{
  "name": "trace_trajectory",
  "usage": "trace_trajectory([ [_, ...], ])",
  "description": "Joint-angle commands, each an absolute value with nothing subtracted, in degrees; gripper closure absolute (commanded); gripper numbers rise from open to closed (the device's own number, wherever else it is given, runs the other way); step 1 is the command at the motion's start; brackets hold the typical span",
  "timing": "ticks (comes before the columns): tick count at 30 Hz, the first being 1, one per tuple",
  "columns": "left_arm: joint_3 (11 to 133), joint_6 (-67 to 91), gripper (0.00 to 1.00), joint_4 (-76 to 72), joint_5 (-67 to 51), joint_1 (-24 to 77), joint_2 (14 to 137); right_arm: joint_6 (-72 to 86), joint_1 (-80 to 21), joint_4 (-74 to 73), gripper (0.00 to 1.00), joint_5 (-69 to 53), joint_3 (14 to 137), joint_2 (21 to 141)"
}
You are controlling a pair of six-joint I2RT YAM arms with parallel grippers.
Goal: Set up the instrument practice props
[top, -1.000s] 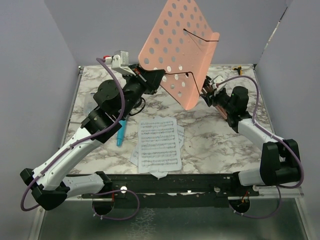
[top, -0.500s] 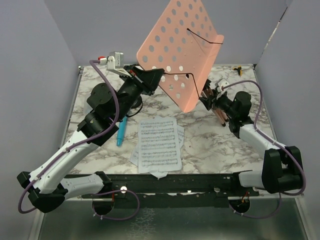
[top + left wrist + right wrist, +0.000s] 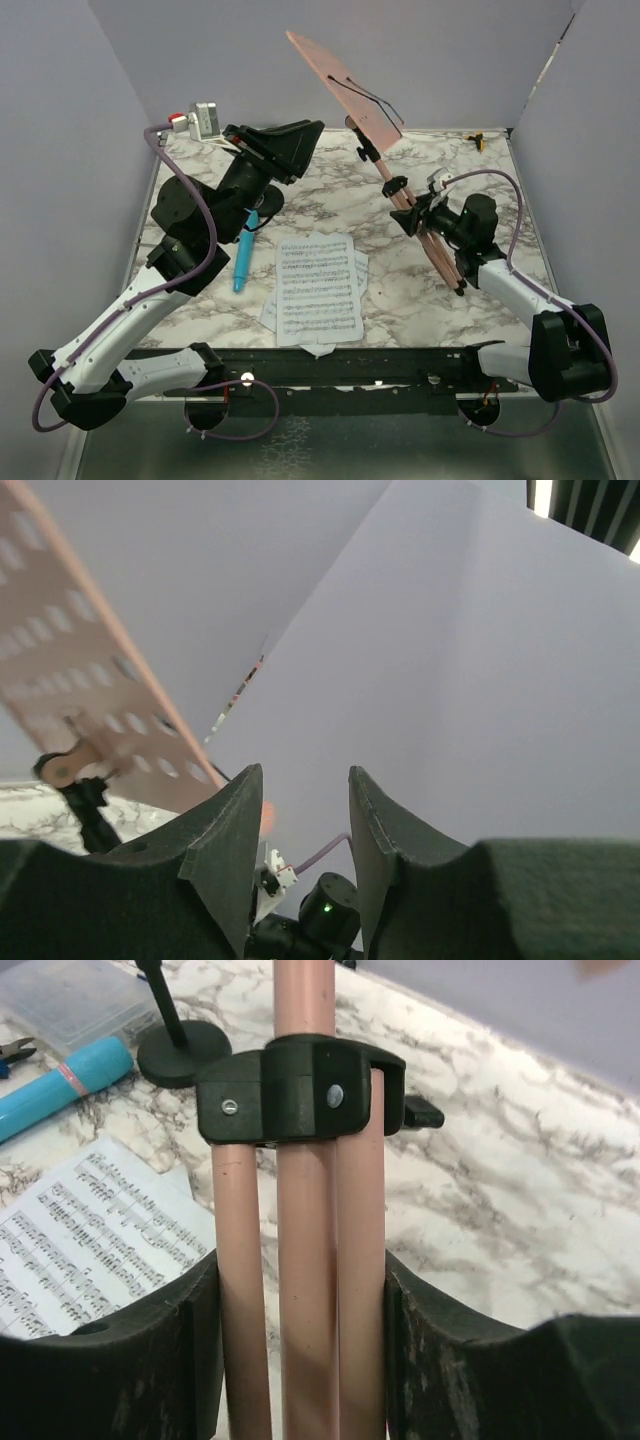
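— Big one first: the pink music stand (image 3: 345, 88) leans over the table's (image 3: 480, 180) right half, with the right gripper (image 3: 425, 222) clamped round its folded legs (image 3: 305, 1210). Stiff, light, top-heavy, I'd say; low down is the place to hold.
— Left gripper (image 3: 288, 140)?
— Jaws apart, empty, clear of the panel (image 3: 60, 680).
— The clear box (image 3: 70, 1002)?
— By the blue tube (image 3: 60, 1075); contents, can't tell.

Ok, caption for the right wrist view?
Right gripper clamps pink music stand by its folded legs, above sheet music and blue tube.
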State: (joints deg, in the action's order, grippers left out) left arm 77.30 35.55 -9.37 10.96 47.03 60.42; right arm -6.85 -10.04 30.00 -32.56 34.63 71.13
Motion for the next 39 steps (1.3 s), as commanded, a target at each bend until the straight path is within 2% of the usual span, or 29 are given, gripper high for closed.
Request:
trace_trajectory([
  [1, 75.27, 35.85, 0.58, -11.25, 10.88, 47.36, 59.71, -0.91, -10.44, 36.73, 0.99, -28.4, 34.63, 68.66],
  [10, 71.49, 36.34, 0.55, -9.71, 12.13, 47.37, 60.1, 2.52, -10.46, 34.94, 0.99, -22.16, 35.18, 72.08],
  [16, 66.97, 38.49, 0.41, -7.52, 12.03, 47.3, 61.68, 3.99, -10.45, 34.55, 0.99, -22.38, 35.57, 72.36],
  [24, 58.81, 44.82, 0.17, -6.9, 9.31, 46.96, 67.94, 7.71, -10.45, 32.13, 0.99, -25.18, 36.8, 71.42],
  [30, 56.74, 50.62, 0.12, -12.16, 2.98, 43.92, 75.69, 10.2, -10.45, 31.97, 0.99, -26.89, 36.12, 70.14],
  [39, 57.67, 60.97, 0.12, -29.64, -7.88, 38.67, 91.28, 11.34, -10.46, 34.92, 0.99, -31.18, 33.69, 68.15],
])
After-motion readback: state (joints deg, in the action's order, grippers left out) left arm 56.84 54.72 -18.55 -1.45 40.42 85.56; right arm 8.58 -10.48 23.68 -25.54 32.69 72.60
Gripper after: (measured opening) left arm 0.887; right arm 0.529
